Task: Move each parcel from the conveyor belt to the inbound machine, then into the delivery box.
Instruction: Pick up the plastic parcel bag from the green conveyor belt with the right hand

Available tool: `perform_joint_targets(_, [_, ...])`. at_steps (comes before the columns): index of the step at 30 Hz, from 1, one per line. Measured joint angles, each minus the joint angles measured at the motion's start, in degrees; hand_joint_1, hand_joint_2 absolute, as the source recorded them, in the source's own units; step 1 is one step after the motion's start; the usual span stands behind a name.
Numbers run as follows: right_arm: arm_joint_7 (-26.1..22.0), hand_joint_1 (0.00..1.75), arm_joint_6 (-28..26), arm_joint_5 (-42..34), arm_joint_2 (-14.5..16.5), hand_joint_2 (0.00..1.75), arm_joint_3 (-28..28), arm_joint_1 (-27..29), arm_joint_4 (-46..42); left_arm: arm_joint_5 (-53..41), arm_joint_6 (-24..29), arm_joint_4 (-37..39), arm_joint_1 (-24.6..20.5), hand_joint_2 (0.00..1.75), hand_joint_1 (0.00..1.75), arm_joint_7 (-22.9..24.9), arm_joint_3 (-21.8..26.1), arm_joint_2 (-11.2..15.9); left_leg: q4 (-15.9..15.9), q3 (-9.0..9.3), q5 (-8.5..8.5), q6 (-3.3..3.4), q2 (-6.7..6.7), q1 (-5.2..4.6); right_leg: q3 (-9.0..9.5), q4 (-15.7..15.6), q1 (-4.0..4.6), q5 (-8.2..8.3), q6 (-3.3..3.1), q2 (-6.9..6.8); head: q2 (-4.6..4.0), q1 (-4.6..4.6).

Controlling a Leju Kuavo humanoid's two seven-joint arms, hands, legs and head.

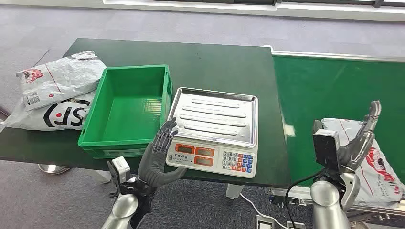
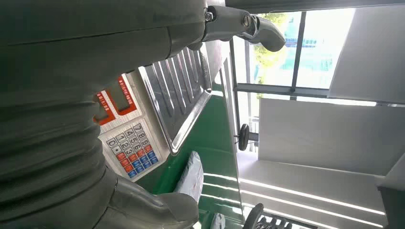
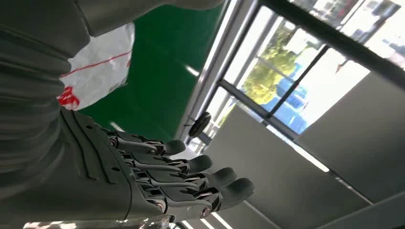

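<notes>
Dark green worktop (image 1: 215, 57) on grey carpet, conveyor belt (image 1: 334, 90) adjoining at right. Far left: two white parcels (image 1: 57, 90) stacked, touching the empty green box (image 1: 129, 107). Beside the box stands the scale (image 1: 215, 129) (steel tray bare). Left robot hand (image 1: 160, 155) hovers at the scale's front left corner, fingers apart, holding nothing. Right robot hand (image 1: 360, 138) raised, fingers spread and empty, above a white parcel (image 1: 377, 167) on the belt's near edge.

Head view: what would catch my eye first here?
Probably the bright green crate, empty, on the dark table beside a steel-topped weighing scale. The left hand hovers open at the scale's front corner, and the right hand is raised open over a white parcel on the green conveyor belt.
</notes>
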Motion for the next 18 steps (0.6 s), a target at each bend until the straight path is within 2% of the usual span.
perform_joint_targets(2, [2.08,0.0,0.12,1.95,-0.59,1.75,-1.45,-0.88,1.55,0.0,0.01,-0.21,0.22,1.75,0.0,0.01,0.21,0.08,0.0,0.0,0.0,0.0,0.0,0.0,0.0,0.0,-0.01,0.01,0.01,0.0,0.0,0.0])
perform_joint_targets(7, [12.75,0.0,-0.03,11.78,-3.97,1.75,-9.55,-4.56,11.41,-0.03,-0.53,-1.25,1.05,1.75,0.0,0.44,0.7,0.29,0.03,0.0,0.0,0.05,-0.11,-0.02,0.04,-0.01,-0.05,0.01,0.04,-0.12,0.01,0.0])
perform_joint_targets(10, [17.21,0.0,0.32,15.6,-5.27,1.75,-14.64,-5.77,17.06,-0.03,-0.65,-1.32,1.43,1.75,0.0,0.55,0.72,0.37,0.03,-0.01,0.0,0.07,-0.25,-0.02,0.07,-0.01,-0.04,0.0,0.05,-0.25,0.0,0.0])
perform_joint_targets(14, [26.87,0.0,2.89,23.18,-6.84,1.75,-19.63,-7.4,24.32,-0.1,-0.8,-1.14,1.46,1.75,0.0,0.67,0.72,0.39,0.03,0.0,-0.01,0.07,-0.24,-0.02,0.05,-0.01,-0.04,-0.02,0.07,-0.25,0.02,-0.01])
perform_joint_targets(18, [29.83,0.0,3.47,26.47,-7.96,1.75,-21.77,-8.21,29.09,-0.36,-0.92,-1.02,1.39,1.75,0.0,0.75,0.72,0.39,0.02,0.0,-0.01,0.07,-0.22,-0.02,0.05,-0.01,-0.04,-0.03,0.08,-0.23,0.02,-0.01])
